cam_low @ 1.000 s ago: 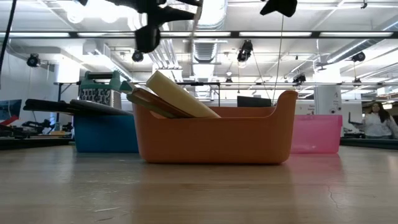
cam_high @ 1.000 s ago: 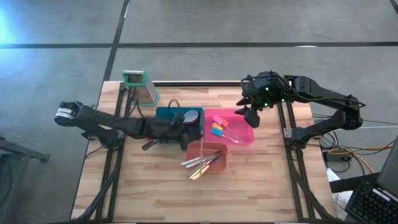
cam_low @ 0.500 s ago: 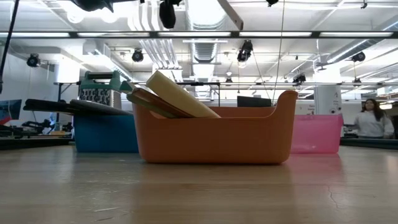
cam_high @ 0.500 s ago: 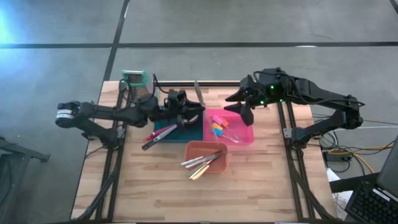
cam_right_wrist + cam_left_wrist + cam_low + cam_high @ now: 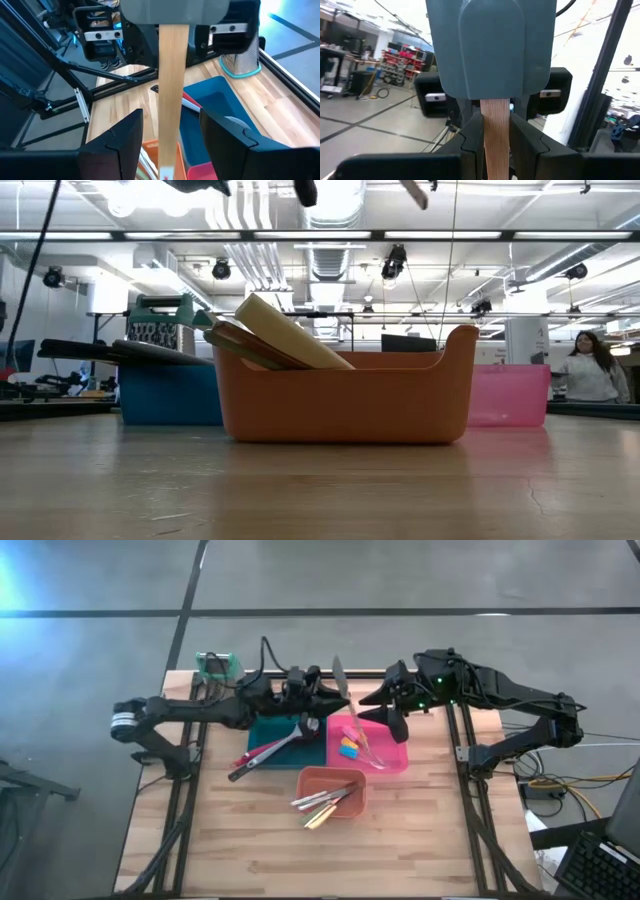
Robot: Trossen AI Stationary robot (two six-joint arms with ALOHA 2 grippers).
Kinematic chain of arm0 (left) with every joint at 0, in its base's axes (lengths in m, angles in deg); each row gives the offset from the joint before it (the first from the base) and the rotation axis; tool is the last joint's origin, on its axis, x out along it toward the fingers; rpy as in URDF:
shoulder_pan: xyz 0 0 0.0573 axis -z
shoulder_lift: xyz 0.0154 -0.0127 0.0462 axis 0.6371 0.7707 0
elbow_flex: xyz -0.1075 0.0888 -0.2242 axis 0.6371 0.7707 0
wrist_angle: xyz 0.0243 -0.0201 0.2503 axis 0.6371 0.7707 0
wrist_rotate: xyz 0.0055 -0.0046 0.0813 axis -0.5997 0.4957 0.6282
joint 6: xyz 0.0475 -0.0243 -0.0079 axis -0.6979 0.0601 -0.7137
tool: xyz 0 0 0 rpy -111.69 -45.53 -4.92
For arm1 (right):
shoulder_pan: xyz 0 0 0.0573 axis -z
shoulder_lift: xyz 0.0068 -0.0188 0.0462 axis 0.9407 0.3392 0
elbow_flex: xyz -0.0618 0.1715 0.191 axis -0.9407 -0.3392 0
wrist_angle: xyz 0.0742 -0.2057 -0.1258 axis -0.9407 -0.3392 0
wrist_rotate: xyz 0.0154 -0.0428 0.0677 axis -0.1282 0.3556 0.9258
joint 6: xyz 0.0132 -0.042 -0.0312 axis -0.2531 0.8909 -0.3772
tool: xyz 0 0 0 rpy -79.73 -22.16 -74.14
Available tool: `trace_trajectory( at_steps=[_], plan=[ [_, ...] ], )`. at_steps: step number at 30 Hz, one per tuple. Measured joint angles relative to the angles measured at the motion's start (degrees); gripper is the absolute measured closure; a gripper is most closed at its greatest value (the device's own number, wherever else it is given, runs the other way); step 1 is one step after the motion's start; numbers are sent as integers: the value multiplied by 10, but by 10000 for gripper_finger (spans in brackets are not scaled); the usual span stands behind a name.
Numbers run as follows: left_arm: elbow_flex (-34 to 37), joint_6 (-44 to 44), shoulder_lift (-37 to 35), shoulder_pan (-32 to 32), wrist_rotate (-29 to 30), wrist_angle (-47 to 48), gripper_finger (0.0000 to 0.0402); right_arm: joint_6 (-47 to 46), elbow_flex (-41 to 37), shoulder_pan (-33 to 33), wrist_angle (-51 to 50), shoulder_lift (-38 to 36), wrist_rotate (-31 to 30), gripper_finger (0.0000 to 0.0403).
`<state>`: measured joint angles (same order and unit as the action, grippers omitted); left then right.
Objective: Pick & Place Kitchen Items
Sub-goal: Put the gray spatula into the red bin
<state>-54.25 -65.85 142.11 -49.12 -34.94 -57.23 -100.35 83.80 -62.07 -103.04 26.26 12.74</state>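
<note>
Front of the tabletop (image 5: 250, 840) is bare wood, with open room on both sides of the orange tray (image 5: 357, 802). That tray sits nearest the front edge at mid-width and carries the knives (image 5: 322, 802), their handles leaning up over its rim on the left. Just behind it the blue tray (image 5: 262, 725) and pink tray (image 5: 397, 757) stand side by side. Spoons (image 5: 262, 752) lie slanted in the blue one, one end poking over its front rim. Small spatulas (image 5: 348, 748) with coloured heads lie in the pink one. Grater (image 5: 215, 665) stands at the far left corner, close to the tabletop edge. Left arm reaches in high from the left across the blue tray. Left gripper (image 5: 318, 700) hangs in the air above the far rim of the trays, jaws clamped on the wooden handle of a grey-headed spatula (image 5: 338, 673), held clear of everything below. Right arm folds in from the right. Right gripper (image 5: 382, 708) faces the left one above the far end of the pink tray, jaws part open with the spatula handle just in front of them; no contact visible. Far back on the right of the room beyond, a person (image 5: 590, 375).
</note>
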Motion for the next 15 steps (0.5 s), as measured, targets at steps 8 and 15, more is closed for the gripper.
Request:
trace_trajectory(
  at_steps=[8, 15],
  plan=[
    [-88, 0, 73, -6, -53, 7, 334, 1, 0, 0, 3, 0, 0, 216],
    [-116, 1, 99, -7, -71, 24, 334, 9, 0, 0, 0, -1, 0, 285]
  ],
)
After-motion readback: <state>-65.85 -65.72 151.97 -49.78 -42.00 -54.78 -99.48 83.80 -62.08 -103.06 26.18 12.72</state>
